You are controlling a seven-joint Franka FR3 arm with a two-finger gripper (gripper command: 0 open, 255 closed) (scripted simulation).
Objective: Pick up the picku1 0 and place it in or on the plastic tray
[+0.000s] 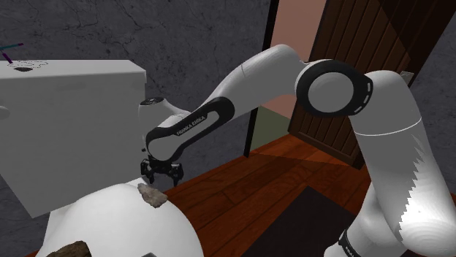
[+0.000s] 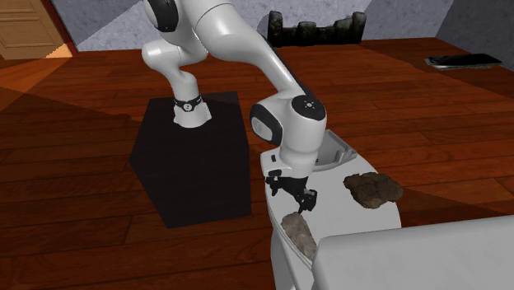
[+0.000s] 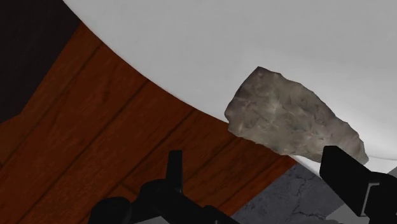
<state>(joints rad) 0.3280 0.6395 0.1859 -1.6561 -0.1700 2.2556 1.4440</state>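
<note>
Dark wooden floorboards (image 2: 82,181) and the black stand (image 2: 193,165) occupy the left. Next, the gripper (image 2: 290,196), fingers spread, hovers just above the grey stone (image 2: 300,233) — perched at the very edge of the white rounded surface (image 2: 338,210). Farther right lies a brown lumpy object (image 2: 372,189), presumably another rock. Risk: an off-centre descent — one finger landing on the stone — could knock it off onto the floor.

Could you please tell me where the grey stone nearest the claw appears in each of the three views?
Shoulder view: the grey stone lies lower left of centre, just below the claw.
Second exterior view: the stone sits near bottom centre, under the claw.
Wrist view: the stone lies just ahead of the open claw's fingers.
Shared landmark: the curved edge of the white lid it rests on.
</note>
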